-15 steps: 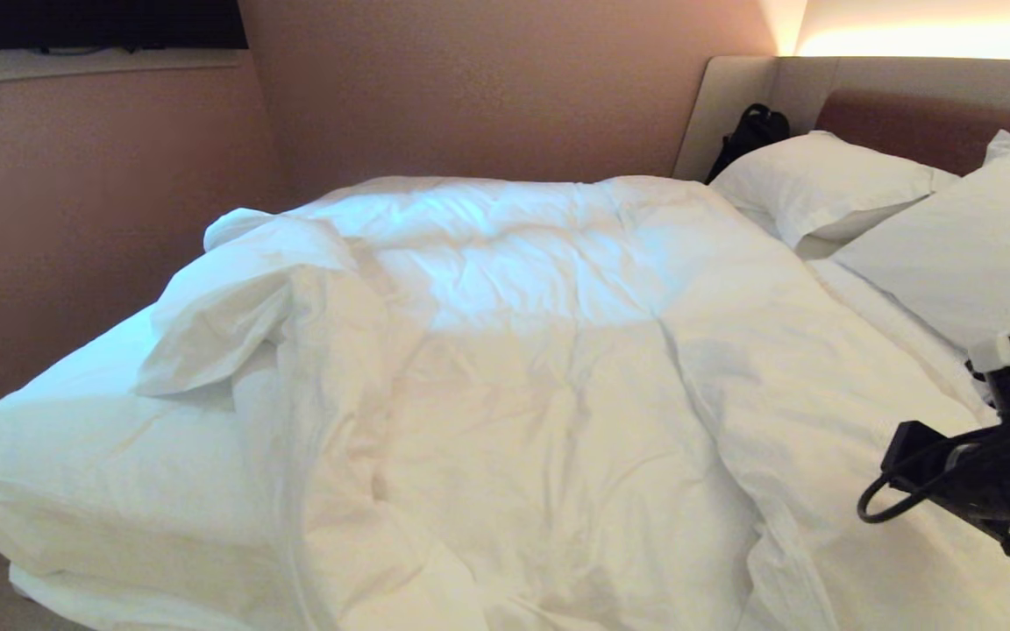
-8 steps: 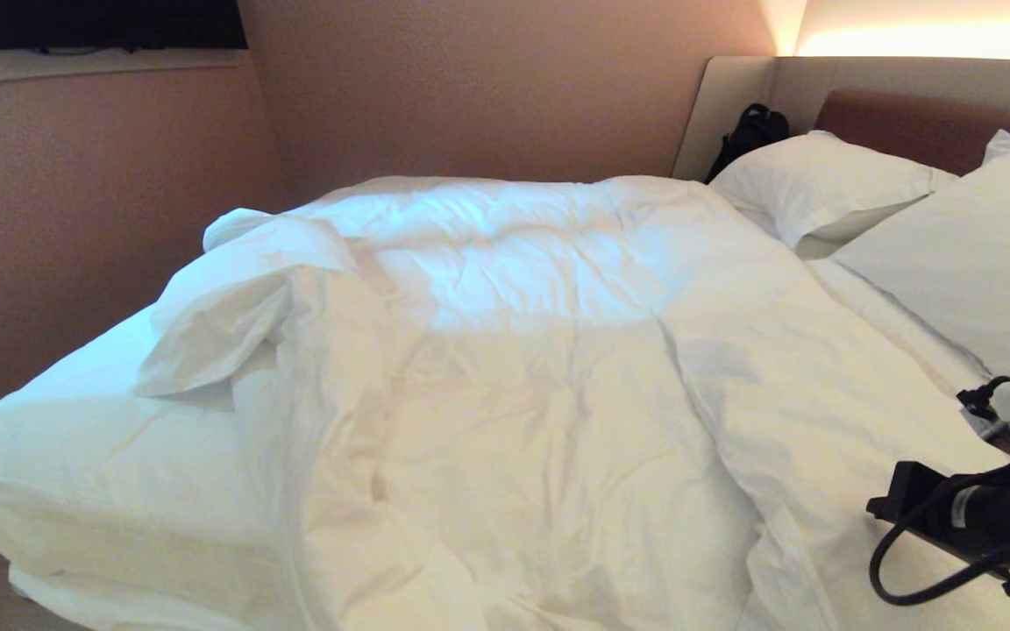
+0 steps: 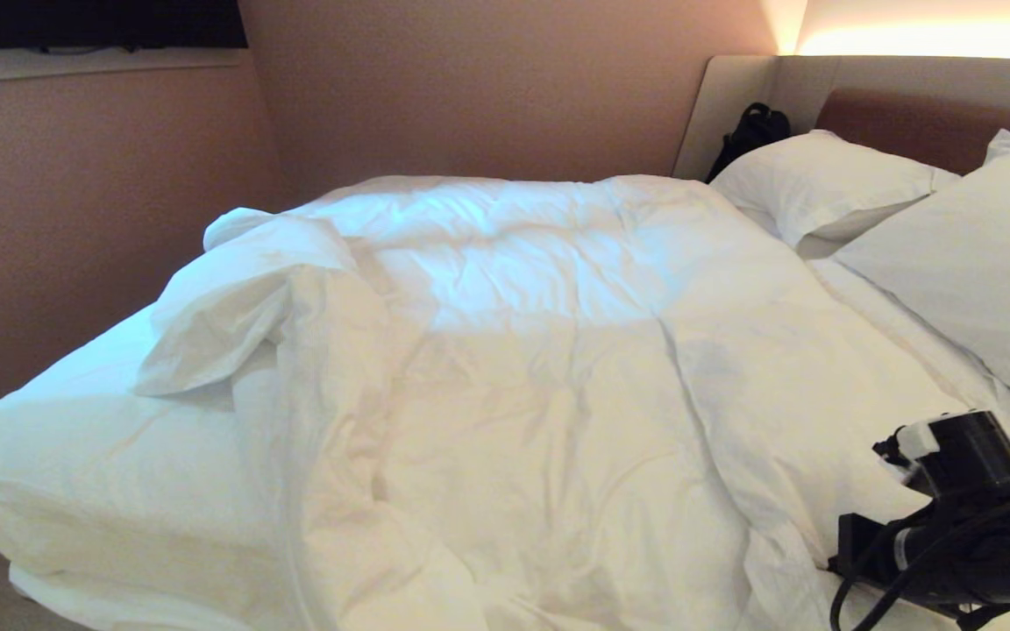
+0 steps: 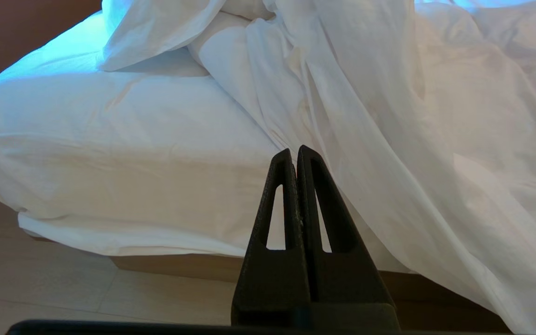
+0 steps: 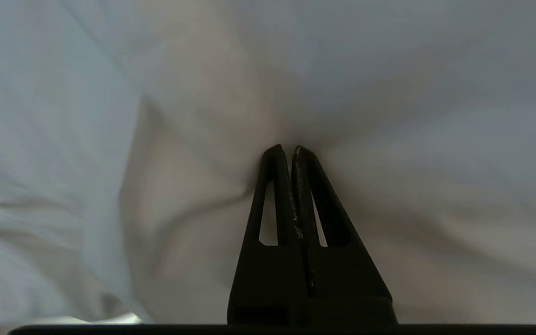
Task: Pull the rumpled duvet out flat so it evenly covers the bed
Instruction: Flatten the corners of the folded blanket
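The white duvet (image 3: 540, 394) lies rumpled over the bed (image 3: 75, 456), bunched into a folded hump at its left end (image 3: 233, 298). The bare sheet shows beyond that hump. My right arm (image 3: 952, 517) reaches in low at the near right, over the duvet's right edge; its fingers are just visible in the head view. In the right wrist view my right gripper (image 5: 286, 148) is shut, its tips sunk in a pucker of the duvet (image 5: 389, 93) where creases meet. My left gripper (image 4: 294, 151) is shut and empty, parked off the bed's near corner, facing the hanging duvet (image 4: 389, 93).
Two white pillows (image 3: 821, 180) (image 3: 978, 254) lean on the padded headboard (image 3: 908, 123). A black bag (image 3: 750, 131) sits in the far corner. Pink walls close the far side and the left. The wooden base (image 4: 170, 265) and pale floor (image 4: 40, 288) show below the mattress.
My right arm has swung down and toward the near edge of the bed, a little leftward. The duvet's hump and the pillows have kept their places.
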